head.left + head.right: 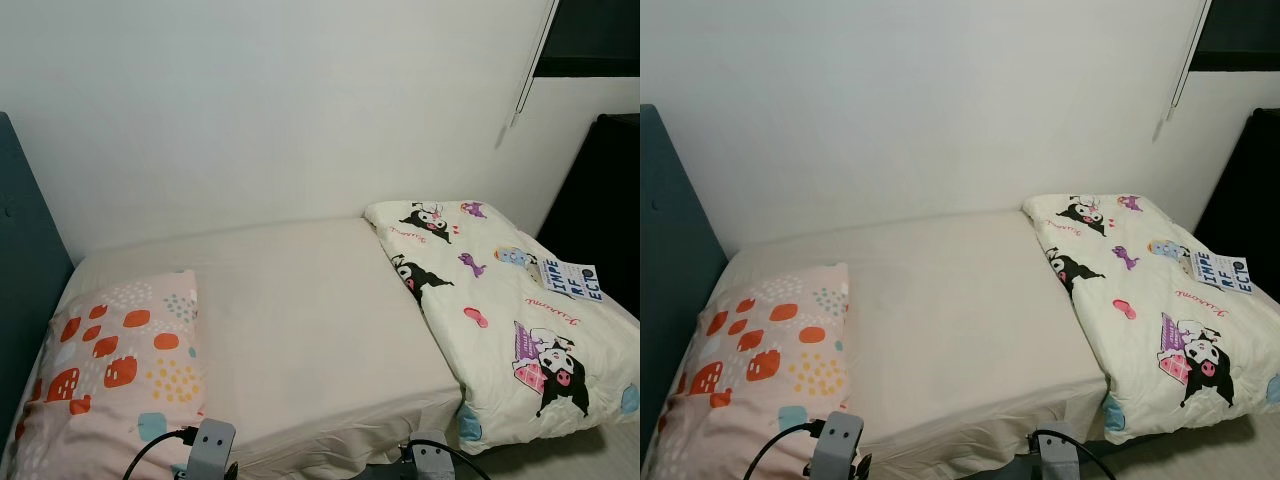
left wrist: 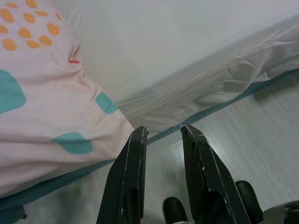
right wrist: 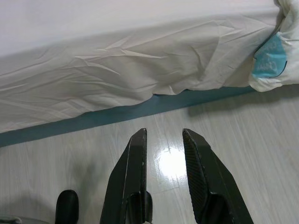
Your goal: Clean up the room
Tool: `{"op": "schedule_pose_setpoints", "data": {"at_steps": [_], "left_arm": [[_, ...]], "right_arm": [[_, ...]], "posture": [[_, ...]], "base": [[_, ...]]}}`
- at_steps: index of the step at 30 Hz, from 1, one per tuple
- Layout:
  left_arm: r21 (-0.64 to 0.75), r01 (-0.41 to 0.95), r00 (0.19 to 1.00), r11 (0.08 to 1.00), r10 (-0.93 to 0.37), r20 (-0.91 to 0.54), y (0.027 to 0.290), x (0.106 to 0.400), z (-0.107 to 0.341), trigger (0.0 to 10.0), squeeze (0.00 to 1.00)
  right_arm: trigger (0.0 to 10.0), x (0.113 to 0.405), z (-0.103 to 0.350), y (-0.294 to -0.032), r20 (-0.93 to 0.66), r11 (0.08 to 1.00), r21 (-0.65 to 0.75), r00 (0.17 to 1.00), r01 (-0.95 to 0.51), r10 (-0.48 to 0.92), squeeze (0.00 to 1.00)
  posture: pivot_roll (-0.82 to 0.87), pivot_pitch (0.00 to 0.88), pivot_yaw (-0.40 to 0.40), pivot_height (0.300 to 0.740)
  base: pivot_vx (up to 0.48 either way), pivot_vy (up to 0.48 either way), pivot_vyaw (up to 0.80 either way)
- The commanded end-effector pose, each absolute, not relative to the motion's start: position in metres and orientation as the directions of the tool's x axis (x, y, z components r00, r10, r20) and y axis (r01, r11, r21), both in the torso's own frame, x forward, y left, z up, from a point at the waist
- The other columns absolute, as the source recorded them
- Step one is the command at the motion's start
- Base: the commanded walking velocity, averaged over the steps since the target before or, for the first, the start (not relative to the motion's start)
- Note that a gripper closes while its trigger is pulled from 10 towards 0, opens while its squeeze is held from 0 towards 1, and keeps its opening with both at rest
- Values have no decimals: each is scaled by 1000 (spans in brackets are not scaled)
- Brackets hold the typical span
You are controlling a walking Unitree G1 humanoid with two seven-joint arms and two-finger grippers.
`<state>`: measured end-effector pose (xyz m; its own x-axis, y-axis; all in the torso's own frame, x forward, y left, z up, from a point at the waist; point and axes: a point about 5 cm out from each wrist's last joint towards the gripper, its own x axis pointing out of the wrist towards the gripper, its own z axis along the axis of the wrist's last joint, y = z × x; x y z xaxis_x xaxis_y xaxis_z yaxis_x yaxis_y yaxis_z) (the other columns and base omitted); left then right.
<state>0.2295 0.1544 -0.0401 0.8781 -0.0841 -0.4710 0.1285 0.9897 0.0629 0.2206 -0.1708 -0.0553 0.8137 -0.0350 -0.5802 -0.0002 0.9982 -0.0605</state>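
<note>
A bed [image 1: 300,310] with a cream sheet stands before me against a white wall. A pink pillow [image 1: 115,360] with orange and teal spots lies at its left end. A folded cartoon-print quilt [image 1: 510,310] lies over its right end and hangs past the front edge. A printed paper [image 1: 570,280] rests on the quilt. My left gripper [image 2: 163,130] hangs open and empty near the front edge of the bed, below the pillow's corner. My right gripper [image 3: 163,133] hangs open and empty over the pale floor, next to the sheet's hanging edge.
A dark teal headboard [image 1: 25,260] rises at the left. A dark piece of furniture [image 1: 600,190] stands at the right by the wall. A blind cord [image 1: 525,80] hangs at the upper right. Pale wood floor [image 3: 233,154] runs along the bed's teal base [image 3: 140,109].
</note>
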Motion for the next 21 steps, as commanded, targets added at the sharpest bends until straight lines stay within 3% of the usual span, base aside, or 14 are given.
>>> {"op": "schedule_pose_setpoints", "data": {"at_steps": [1, 21], "left_arm": [[81, 140, 870, 987, -83, -487, 157, 227, -42, 10000, 0], [77, 119, 874, 990, -68, -482, 158, 228, -42, 10000, 0]], "right_arm": [[10000, 218, -58, -170, -598, 998, -59, 801, 1, -36, 0], [10000, 219, -58, -169, -603, 998, -64, 797, -9, -31, 0]], "posture": [[52, 46, -37, 740], [58, 40, -42, 740]], "base": [[0, 0, 0], [0, 0, 0]]}}
